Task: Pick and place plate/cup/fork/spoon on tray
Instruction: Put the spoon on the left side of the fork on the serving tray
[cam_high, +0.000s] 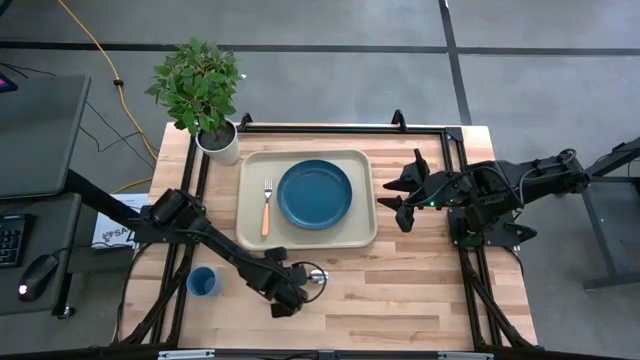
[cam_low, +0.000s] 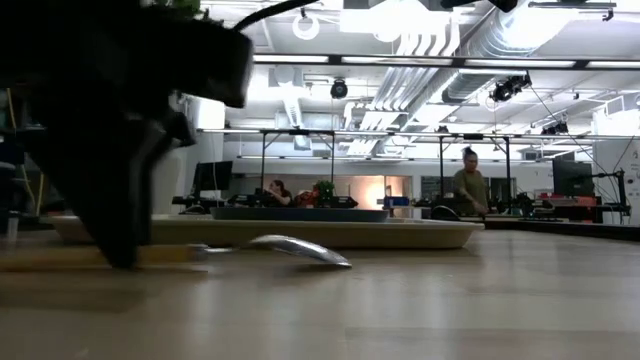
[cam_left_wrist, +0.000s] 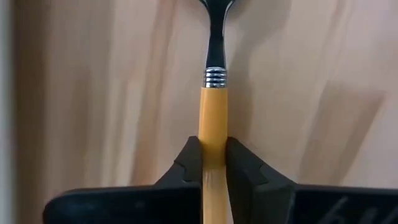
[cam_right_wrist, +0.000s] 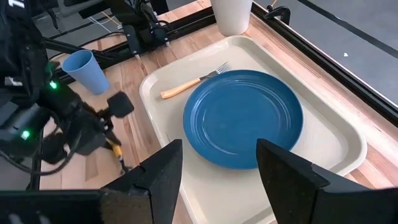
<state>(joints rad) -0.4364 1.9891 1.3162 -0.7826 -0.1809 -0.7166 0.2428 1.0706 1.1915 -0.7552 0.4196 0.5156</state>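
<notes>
Two end effectors are in view, and only the left one holds anything. The left end effector (cam_high: 297, 287) sits low over the worktop (cam_high: 400, 290), just outside the tray (cam_high: 355, 238) on its near side. Its fingers (cam_left_wrist: 189, 163) are pinched together on the orange handle of the spoon (cam_left_wrist: 214, 118), one pad pressed against each side of the handle, leaving only the handle's width between them. The spoon points straight out ahead of the fingers, its metal collar and silver neck lying beyond the grip, and its bowl reaches out of the left wrist view. In the low view the silver bowl lies close to the wood, just in front of the tray's edge; I cannot tell whether it touches the wood. The cup (cam_high: 203, 282) stands upright on the worktop behind this end effector, beside the arm and apart from it.

The right end effector (cam_high: 398, 193) hovers just beside the tray's right edge, its fingers about half open and holding nothing. Ahead of it the plate (cam_high: 315, 194) lies flat in the tray. The fork (cam_high: 266, 207) lies beyond the plate, also in the tray, just beside the plate's rim.
</notes>
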